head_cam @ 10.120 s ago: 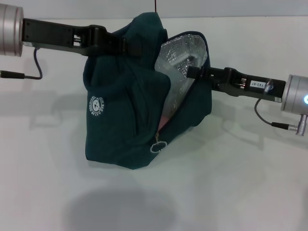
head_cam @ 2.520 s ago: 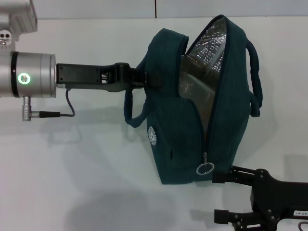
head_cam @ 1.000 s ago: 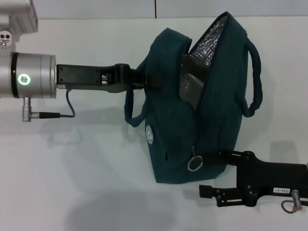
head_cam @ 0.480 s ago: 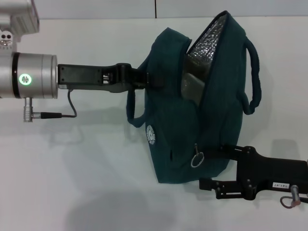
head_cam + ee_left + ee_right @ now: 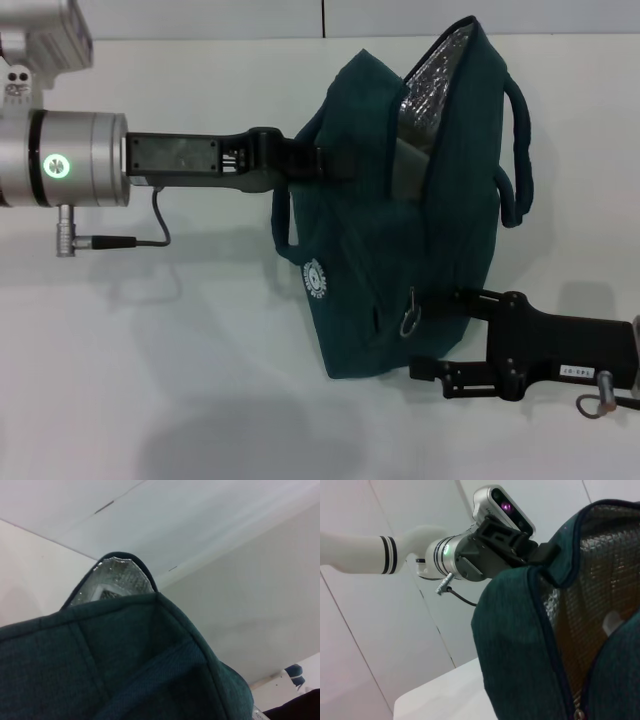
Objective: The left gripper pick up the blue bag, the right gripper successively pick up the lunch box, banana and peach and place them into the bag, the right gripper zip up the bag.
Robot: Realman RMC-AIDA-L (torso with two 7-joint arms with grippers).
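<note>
one blue bag (image 5: 400,250), two handles, two tools

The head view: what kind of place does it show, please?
Probably a robot test bench or lab, not a home: a plain white table, bare pale wall panels behind it, and two robot arms, left pincer and right pincer, working one blue bag.

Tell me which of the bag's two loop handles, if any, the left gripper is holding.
Neither: the left gripper holds the fabric beside the opening, on the logo side of the blue bag; both handles hang free.
</note>
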